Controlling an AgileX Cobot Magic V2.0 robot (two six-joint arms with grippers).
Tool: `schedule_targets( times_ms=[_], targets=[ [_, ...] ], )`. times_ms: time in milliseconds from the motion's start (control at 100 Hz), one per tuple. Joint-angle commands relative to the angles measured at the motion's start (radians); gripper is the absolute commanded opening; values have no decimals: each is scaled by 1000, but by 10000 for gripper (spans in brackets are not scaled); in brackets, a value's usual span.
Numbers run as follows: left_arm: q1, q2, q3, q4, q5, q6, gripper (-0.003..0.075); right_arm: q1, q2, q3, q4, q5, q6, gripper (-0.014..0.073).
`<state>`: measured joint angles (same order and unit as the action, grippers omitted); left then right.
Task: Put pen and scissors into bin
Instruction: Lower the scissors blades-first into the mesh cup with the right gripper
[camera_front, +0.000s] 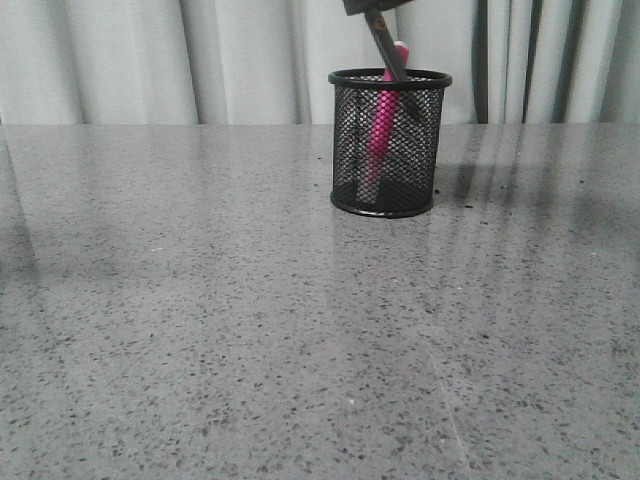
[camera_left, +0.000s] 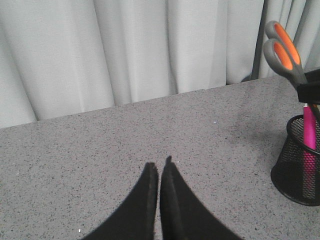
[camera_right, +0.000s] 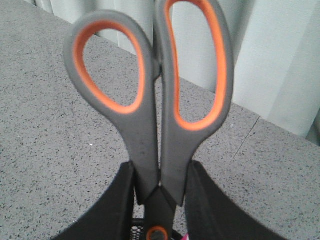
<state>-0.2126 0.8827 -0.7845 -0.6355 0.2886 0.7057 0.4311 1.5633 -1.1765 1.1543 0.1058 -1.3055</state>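
The near part of the bench (camera_front: 200, 380) is a grey speckled stone-like surface with a soft sheen, faint dark flecks scattered across it and pale vertical reflections toward its right side. Over this surface, well to the left of the cup, the left end effector (camera_left: 159, 167) hangs with its two black fingers pressed together, holding nothing.

Farther back, right of centre, the black wire-mesh bin (camera_front: 390, 142) stands upright on the bench. Inside it the magenta pen (camera_front: 380, 125) leans slightly, its whitish end low in the cup and its pink top showing just above the rim. The scissors (camera_right: 160, 100) point blades-down into the bin, tilted, with the blade tips already below the rim next to the pen. Their dark grey handles with orange-lined loops rise above the cup. The right end effector (camera_right: 159, 197) clamps the scissors just below the handles, near the orange pivot dot, a black finger on either side.

Beyond the far edge of the bench, pale grey-white curtains (camera_front: 150, 60) hang in vertical folds across the whole background, with darker folds to the right.
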Motion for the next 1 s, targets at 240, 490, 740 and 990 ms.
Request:
schedule_targets(
  times_ms=[240, 490, 740, 990],
  targets=[
    [3, -13, -27, -24, -64, -4, -19, 14, -38, -32, 11, -37, -12, -76],
    [3, -13, -27, -24, -64, -4, -19, 14, -38, -37, 11, -7, -12, -76],
    [3, -13, -27, -24, -64, -4, -19, 14, -38, -37, -22, 7, -20, -76],
    [3, -13, -27, -24, -64, -4, -19, 35, -38, -38, -166, 18, -177, -76]
  ],
)
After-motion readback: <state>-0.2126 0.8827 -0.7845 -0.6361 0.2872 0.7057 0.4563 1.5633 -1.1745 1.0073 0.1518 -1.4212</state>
